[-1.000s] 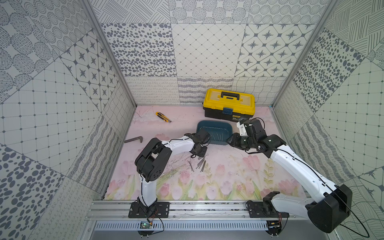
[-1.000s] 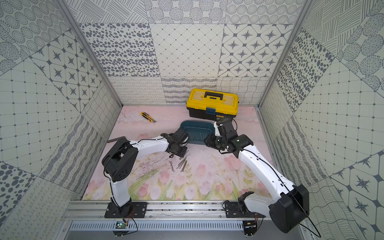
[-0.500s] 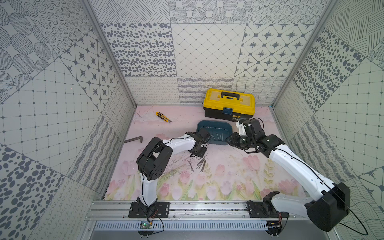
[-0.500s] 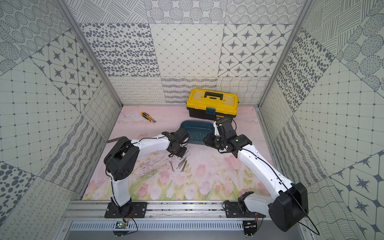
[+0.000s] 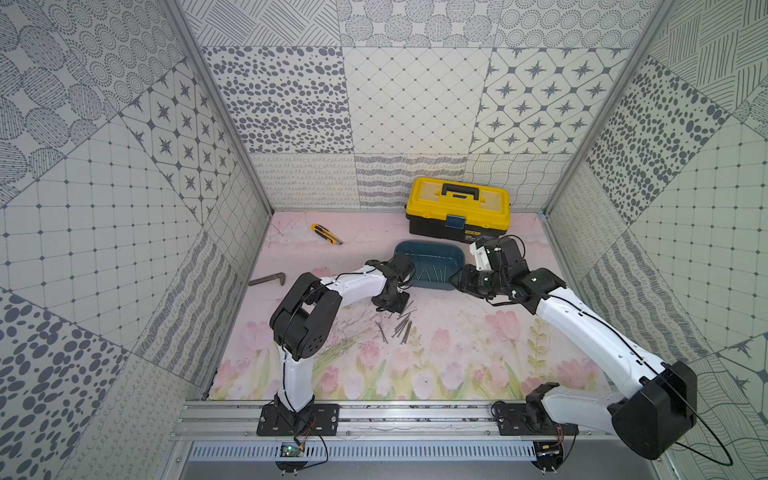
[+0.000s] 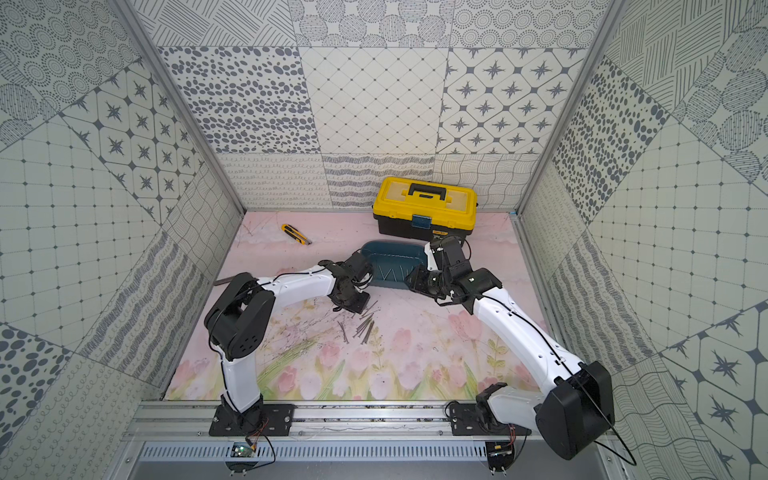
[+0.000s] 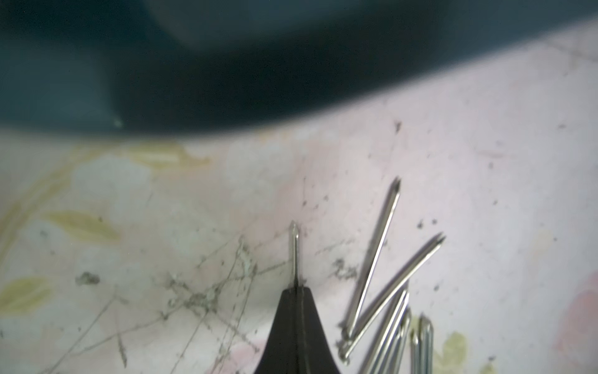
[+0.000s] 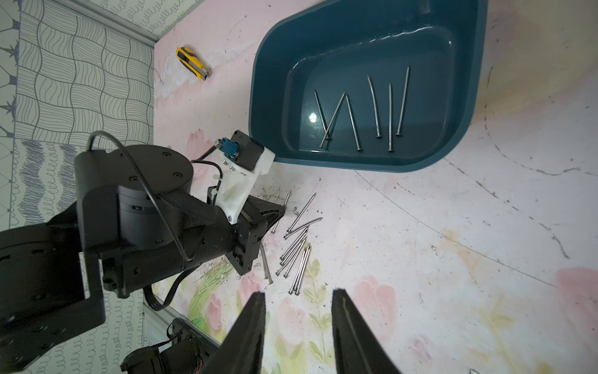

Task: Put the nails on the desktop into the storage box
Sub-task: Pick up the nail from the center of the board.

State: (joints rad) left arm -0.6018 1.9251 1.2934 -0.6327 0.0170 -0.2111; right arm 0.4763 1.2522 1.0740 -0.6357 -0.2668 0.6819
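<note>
Nails [image 8: 296,249] lie heaped on the desktop [image 8: 420,226] just beside the left gripper [image 7: 296,291], which is clenched on one nail [image 7: 294,252] whose tip points toward the near edge of the storage box [image 8: 275,97]. Several more lie inside that box, and bare desktop runs from the heap to the right gripper [image 8: 299,294], its jaws apart and empty, by the box's corner.

The nails [image 8: 299,265] are shining like smooth metal. The storage box [image 8: 268,97] is gleaming like glossy plastic. The worktop [image 8: 420,243] is looking matt and scratched.
</note>
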